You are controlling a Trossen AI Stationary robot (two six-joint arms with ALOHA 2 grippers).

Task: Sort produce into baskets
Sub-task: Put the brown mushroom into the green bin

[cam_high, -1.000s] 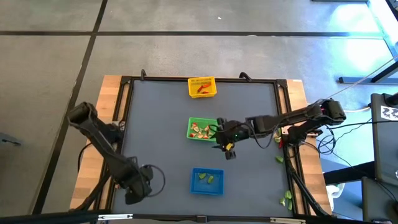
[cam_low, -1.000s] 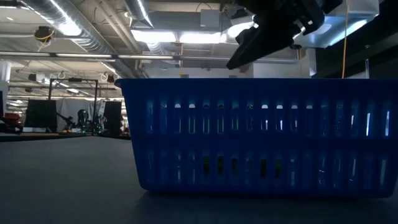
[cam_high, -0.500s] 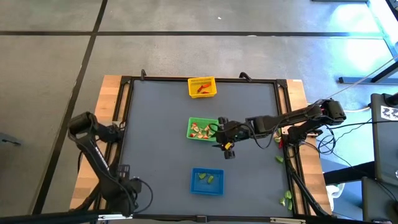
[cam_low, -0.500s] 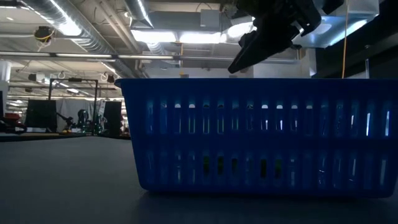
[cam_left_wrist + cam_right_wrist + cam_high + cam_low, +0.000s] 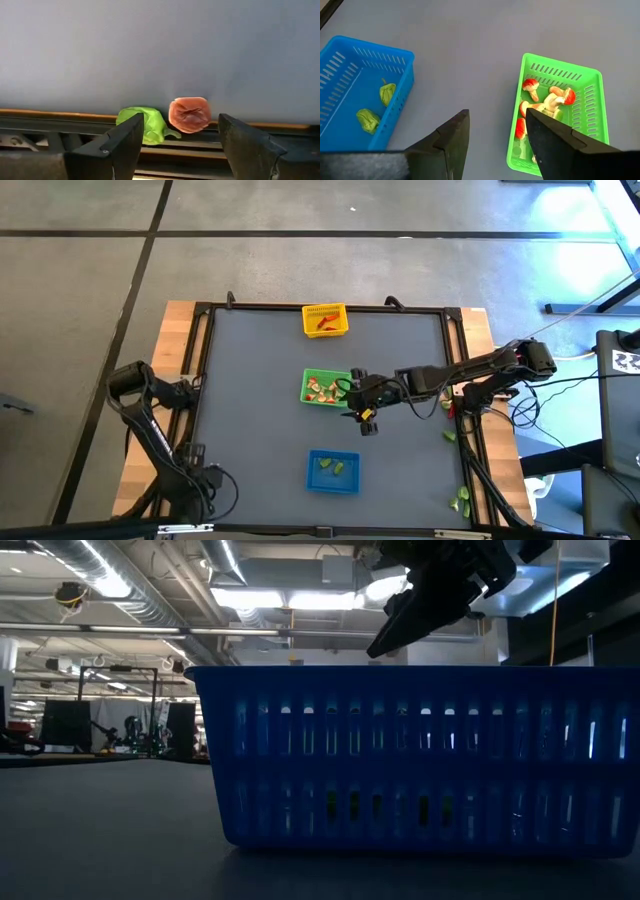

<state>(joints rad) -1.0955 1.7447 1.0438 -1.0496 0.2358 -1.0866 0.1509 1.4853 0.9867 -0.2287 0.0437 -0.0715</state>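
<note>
Right gripper (image 5: 495, 145) jaws apart, empty, beside green basket (image 5: 590, 90); left gripper (image 5: 175, 145) jaws wide.

Grey counter (image 5: 260, 410) with a pale wood edge. Three mesh baskets — yellow (image 5: 325, 320), green (image 5: 559, 116), blue (image 5: 362, 91). The blue basket holds light green pieces (image 5: 387, 93); the green basket, red-and-cream mushrooms (image 5: 550, 99) — the fingers (image 5: 451, 142) are dark.

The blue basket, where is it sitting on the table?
From above, the blue basket sits near the table's front edge, about midway across, with the green basket behind it at the centre.
</note>
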